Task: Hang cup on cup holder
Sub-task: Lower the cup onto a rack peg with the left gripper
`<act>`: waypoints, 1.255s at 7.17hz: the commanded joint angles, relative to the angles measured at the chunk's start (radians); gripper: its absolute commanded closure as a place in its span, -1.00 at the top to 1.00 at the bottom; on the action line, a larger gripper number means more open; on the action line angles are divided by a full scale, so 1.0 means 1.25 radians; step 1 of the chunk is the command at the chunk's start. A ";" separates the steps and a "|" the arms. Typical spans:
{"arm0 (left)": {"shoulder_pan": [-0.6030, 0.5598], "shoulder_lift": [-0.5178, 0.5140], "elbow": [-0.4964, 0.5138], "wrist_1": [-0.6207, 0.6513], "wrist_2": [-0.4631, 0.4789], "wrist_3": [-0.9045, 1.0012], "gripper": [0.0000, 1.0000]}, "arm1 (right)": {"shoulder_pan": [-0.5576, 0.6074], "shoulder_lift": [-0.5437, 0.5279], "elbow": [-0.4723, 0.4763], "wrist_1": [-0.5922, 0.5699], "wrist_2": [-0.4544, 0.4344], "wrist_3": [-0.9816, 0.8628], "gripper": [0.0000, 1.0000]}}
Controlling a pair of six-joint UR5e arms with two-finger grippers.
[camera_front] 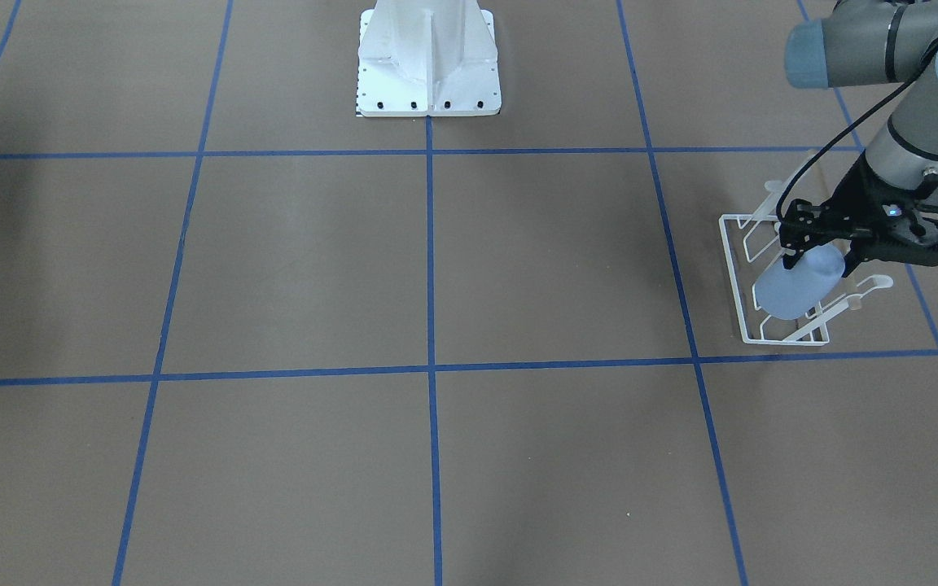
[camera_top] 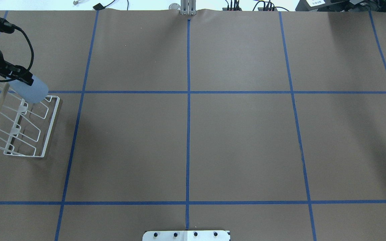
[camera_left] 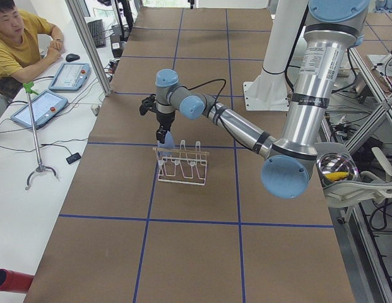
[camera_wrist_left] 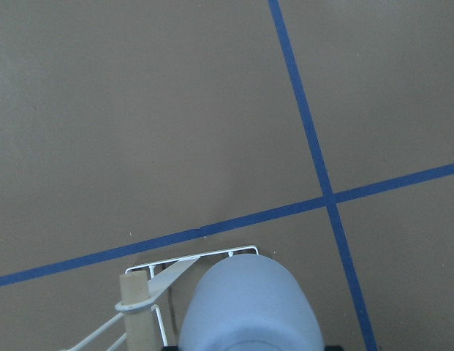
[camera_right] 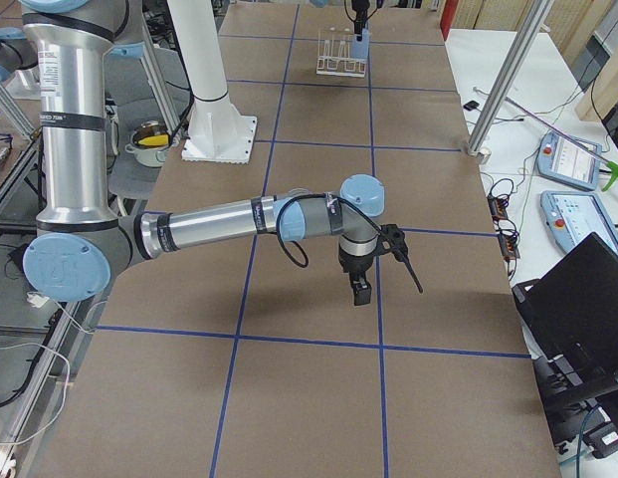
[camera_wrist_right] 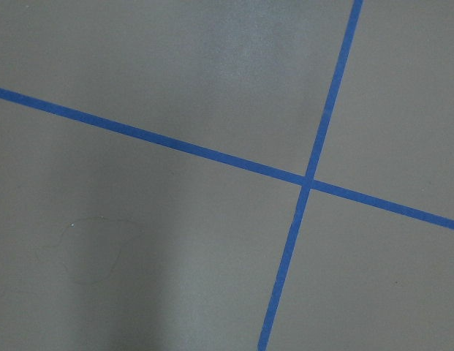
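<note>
The pale-blue cup (camera_front: 799, 285) is tilted, its rounded closed end low over one end of the white wire cup holder (camera_front: 742, 313). My left gripper (camera_front: 823, 248) is shut on the cup's upper end. In the overhead view the cup (camera_top: 34, 89) sits over the rack's (camera_top: 50, 124) far end, with the left gripper (camera_top: 18, 76) at the table's left edge. The left wrist view shows the cup (camera_wrist_left: 248, 307) beside the wooden dowel (camera_wrist_left: 135, 300). My right gripper (camera_right: 360, 291) shows only in the exterior right view, low over bare table; I cannot tell whether it is open or shut.
The white pedestal base (camera_front: 428, 65) with bolts stands at the robot's side of the table. An operator (camera_left: 19, 38) sits past the table's far edge, with tablets (camera_left: 38, 107) and a metal post (camera_left: 88, 44) beside him. Blue tape lines cross the brown table.
</note>
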 commanded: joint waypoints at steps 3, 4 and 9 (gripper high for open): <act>0.018 -0.001 0.081 -0.100 0.001 -0.009 -0.63 | 0.000 0.000 -0.005 0.000 0.000 0.000 1.00; 0.026 -0.002 0.085 -0.104 0.001 -0.008 0.43 | 0.000 0.000 -0.006 0.000 0.000 0.000 1.00; 0.005 0.001 0.067 -0.113 -0.004 0.014 0.96 | 0.001 0.000 -0.007 -0.008 0.001 0.000 1.00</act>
